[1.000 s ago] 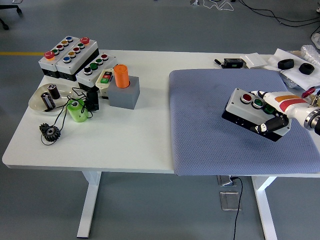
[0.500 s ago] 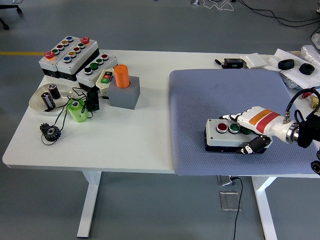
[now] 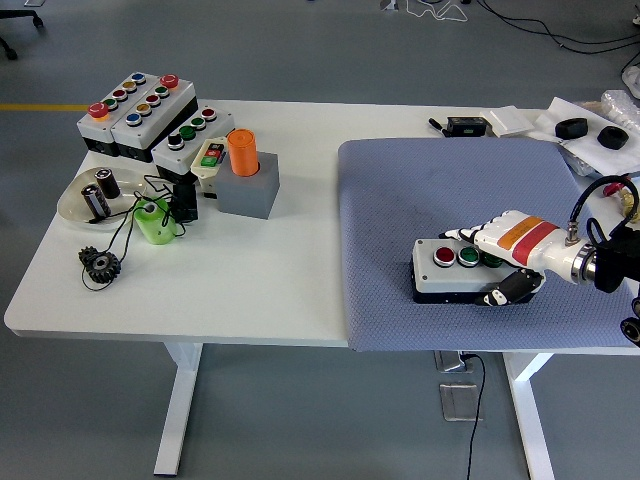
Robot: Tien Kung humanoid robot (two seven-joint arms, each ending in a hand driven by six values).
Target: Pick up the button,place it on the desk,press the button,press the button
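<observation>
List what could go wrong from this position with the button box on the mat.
1. The right hand grips the button box at its right end, fingers over the box's right part; pressing before letting go may hit the wrong button.
2. The box sits near the blue mat's front edge; a hard push could slide it off.

high head view over table (image 3: 250, 290)

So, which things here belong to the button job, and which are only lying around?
Belong to the job:
- button box, lying on the blue mat
- right hand, grasping the box

Lying about:
- three other button boxes
- orange cylinder in a grey block
- black gear
- green roll
- clear dish with batteries
</observation>
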